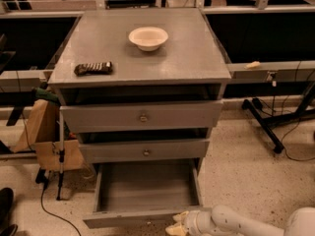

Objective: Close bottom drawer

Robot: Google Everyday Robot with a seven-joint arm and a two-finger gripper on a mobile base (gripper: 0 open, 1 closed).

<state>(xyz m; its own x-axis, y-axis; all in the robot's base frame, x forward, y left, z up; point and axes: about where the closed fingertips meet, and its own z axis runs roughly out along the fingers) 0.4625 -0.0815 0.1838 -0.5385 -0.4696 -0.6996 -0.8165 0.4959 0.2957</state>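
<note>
While the bottom drawer (pixel 147 193) sits pulled well out at the foot of the cabinet (pixel 197 58), under the middle drawer (pixel 146 150), the gripper (pixel 177 223) is low at the right end of its front panel, touching or just beside it. It's partly spread; can't tell whether it's moving. Bowl (pixel 148 37) and dark wrapper (pixel 93 68) on top.

Lab, cabled workbenches (pixel 285 69), gripper (pixel 176 223) at bottom drawer (pixel 147 191)
</note>
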